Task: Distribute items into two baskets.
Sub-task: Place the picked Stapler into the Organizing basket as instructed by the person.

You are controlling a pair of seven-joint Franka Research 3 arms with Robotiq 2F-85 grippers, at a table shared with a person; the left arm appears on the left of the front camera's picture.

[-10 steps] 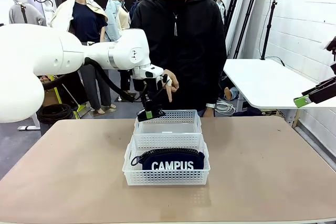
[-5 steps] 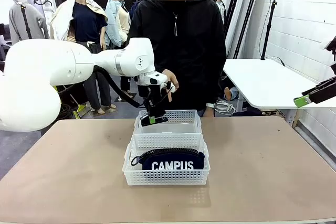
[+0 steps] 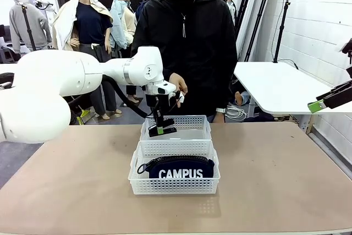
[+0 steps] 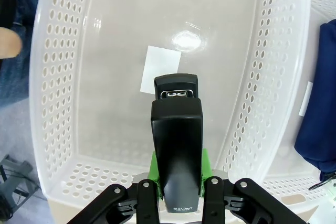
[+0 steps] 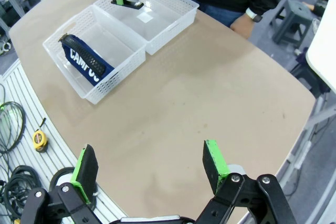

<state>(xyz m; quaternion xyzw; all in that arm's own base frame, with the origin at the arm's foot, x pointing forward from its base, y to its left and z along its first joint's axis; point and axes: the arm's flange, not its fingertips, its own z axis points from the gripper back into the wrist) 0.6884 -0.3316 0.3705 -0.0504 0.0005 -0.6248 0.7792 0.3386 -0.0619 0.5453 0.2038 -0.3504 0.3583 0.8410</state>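
Observation:
My left gripper (image 3: 160, 130) is shut on the black stapler (image 3: 165, 130) and holds it just over the far white basket (image 3: 201, 119). In the left wrist view the stapler (image 4: 177, 140) sticks out between the green pads (image 4: 153, 164), above the basket's bare floor (image 4: 115, 51), which carries a white label. The navy CAMPUS pouch (image 3: 177, 170) lies in the near basket (image 3: 175, 189). My right gripper (image 5: 149, 166) is open high above the table's right side, well away from both baskets (image 5: 173, 11); the pouch (image 5: 86, 64) is in the nearer one.
A person stands at the far edge behind the baskets, one hand (image 3: 179, 86) raised close to my left wrist. A white side table (image 3: 275, 86) stands to the right. Broad bare tabletop (image 5: 199, 93) lies right of the baskets. A tape measure (image 5: 38, 139) and cables lie off the table.
My left gripper has carried the stapler a little right and down, from the far basket's left rim to over its inside. The right arm has not moved.

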